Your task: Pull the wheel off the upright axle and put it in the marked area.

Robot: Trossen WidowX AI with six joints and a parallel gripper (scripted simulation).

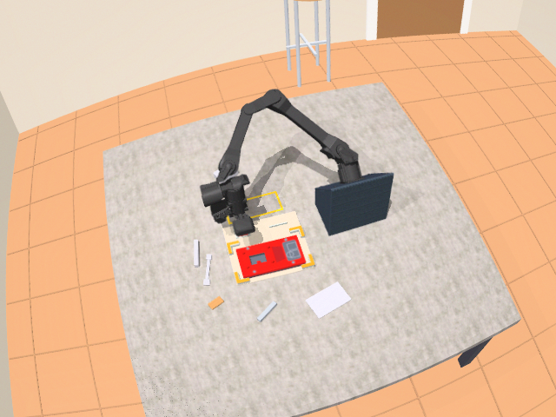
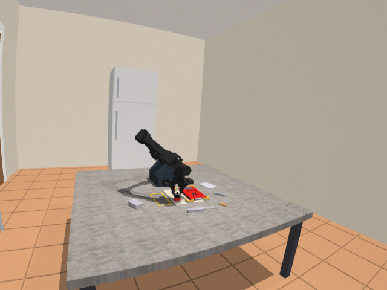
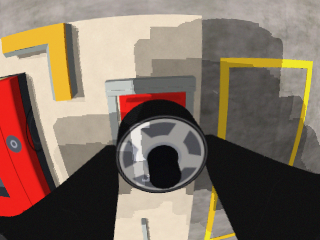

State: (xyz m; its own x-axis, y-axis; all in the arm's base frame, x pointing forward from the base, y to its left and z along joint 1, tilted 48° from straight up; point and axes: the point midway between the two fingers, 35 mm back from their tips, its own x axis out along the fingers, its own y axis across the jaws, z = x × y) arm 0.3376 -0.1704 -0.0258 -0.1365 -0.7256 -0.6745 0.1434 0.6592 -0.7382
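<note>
Fingers flank wheel [image 3: 160, 154] on both sides, seemingly clamped on its rim; contact edges hard to read. Gripper [image 3: 160, 190] points straight down. Wheel sits over red block on cream board [image 3: 167, 47]. Yellow-outlined marked area [image 3: 263, 147] just beside.

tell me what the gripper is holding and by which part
The wheel: the gripper pinches it across its dark outer rim, one finger on each opposite side, with the wheel apparently not yet lifted off the axle.
</note>
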